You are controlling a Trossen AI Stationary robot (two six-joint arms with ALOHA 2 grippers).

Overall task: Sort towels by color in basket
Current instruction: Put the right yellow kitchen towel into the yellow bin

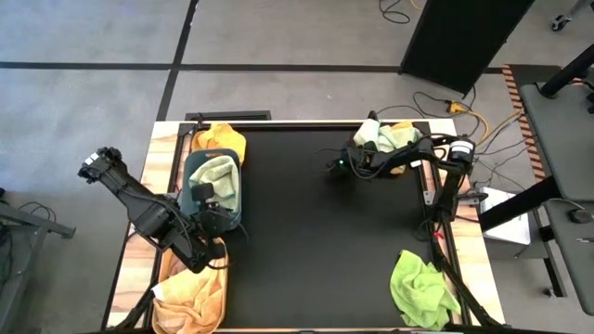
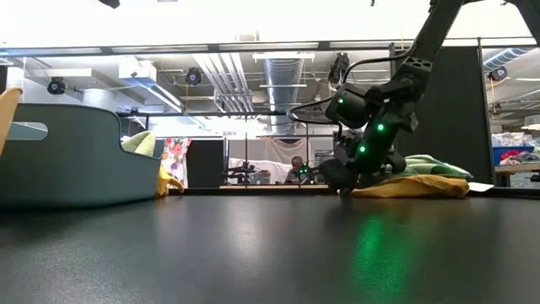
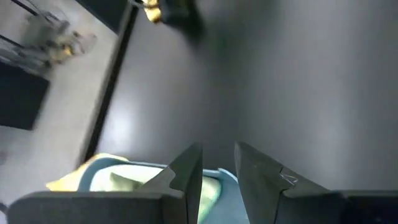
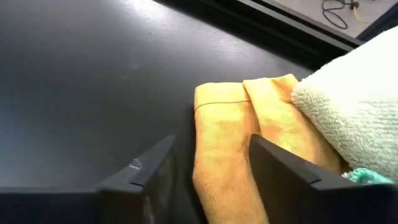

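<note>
Sorting partly done: pale mint microfibre towel (image 1: pixel 218 174) already in grey-blue plastic basket (image 1: pixel 191 170); orange towel (image 1: pixel 225 137) sits behind basket, peach towel (image 1: pixel 190 299) near front-left corner.

Left: mustard-orange towel (image 4: pixel 231 143) under second mint towel (image 4: pixel 348 102) at tabletop (image 1: pixel 316 241) far-right corner; lime-green towel (image 1: pixel 419 288) front-right.

Right hand (image 4: pixel 208 163) open, straddling the mustard towel's edge, gripping nothing. Left hand (image 3: pixel 217 165) above basket, fingers narrowly apart, empty.

— What lies around the bench?

— A grey floor (image 1: pixel 93 37) crossed by dark tape lines (image 1: pixel 83 65). A tall black panel (image 1: pixel 464 32) stands beyond the far edge, with loose cables (image 1: pixel 483 116) trailing on the floor near the far right corner.

— And the bench itself?

— A black mat (image 1: pixel 316 241) over pale wood (image 1: pixel 162 148) that shows along the side edges.

— The room behind?

— Open and industrial: silver ceiling ducts (image 2: pixel 283 72), white pipes (image 2: pixel 215 72), bright overhead light. A person (image 2: pixel 295 169) sits far back, beside a floral cloth (image 2: pixel 175 152) hanging up.
</note>
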